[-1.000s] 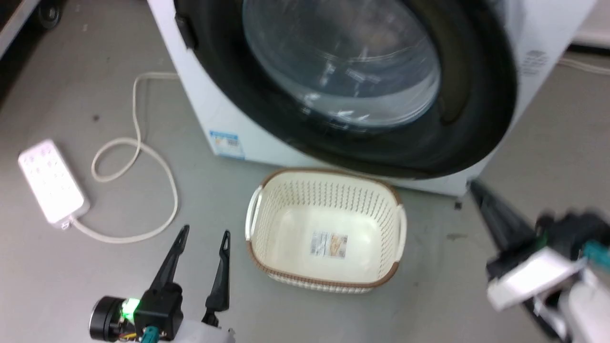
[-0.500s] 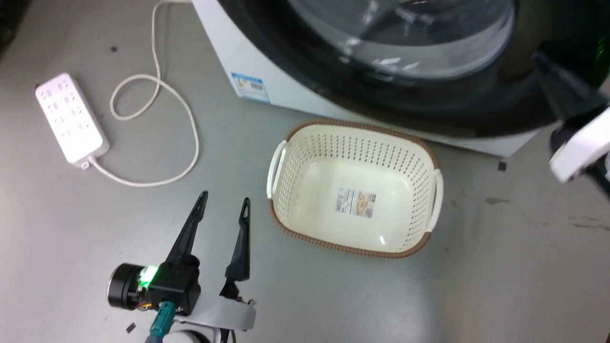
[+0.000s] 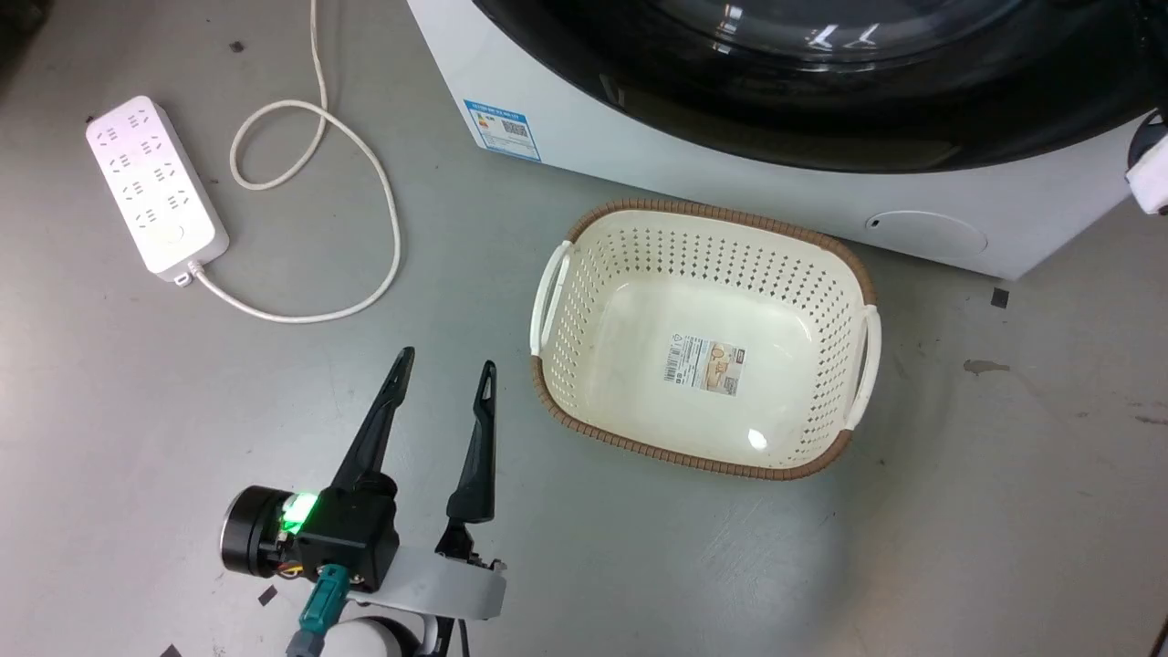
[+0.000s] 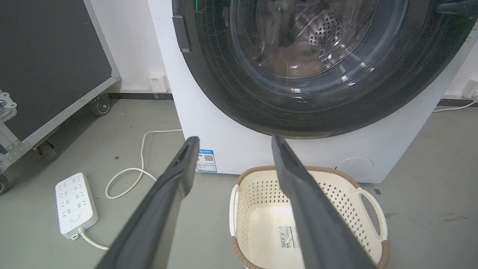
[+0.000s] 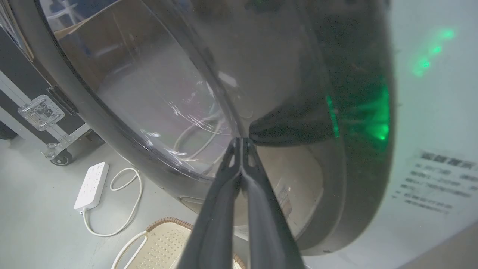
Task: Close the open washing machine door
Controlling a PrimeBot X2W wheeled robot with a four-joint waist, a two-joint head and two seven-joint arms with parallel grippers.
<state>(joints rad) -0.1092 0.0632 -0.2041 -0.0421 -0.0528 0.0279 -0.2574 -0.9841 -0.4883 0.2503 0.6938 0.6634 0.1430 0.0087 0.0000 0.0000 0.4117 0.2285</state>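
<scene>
The white washing machine point(image 3: 730, 182) fills the top of the head view, a blue sticker point(image 3: 500, 130) low on its front. Its black-rimmed door point(image 4: 231, 93) with the clear glass bowl lies close against the front; whether it is latched I cannot tell. My right gripper point(image 5: 242, 141) is shut with nothing between its fingers, and its tips touch the door point(image 5: 157, 93) where the glass meets the dark rim. A pale part of my right arm point(image 3: 1152, 164) shows at the right edge. My left gripper point(image 3: 447, 360) hangs open above the floor, left of the basket.
A cream perforated basket point(image 3: 721, 212) stands on the floor just before the machine. A white power strip point(image 3: 155, 187) and its looped cable point(image 3: 392, 237) lie to the left. A black flight case on wheels point(image 4: 48, 56) stands at the far left.
The head view has tilted down and shifted. The door has swung in toward the machine's front. My right gripper moved from the lower right to the door and out of the head view.
</scene>
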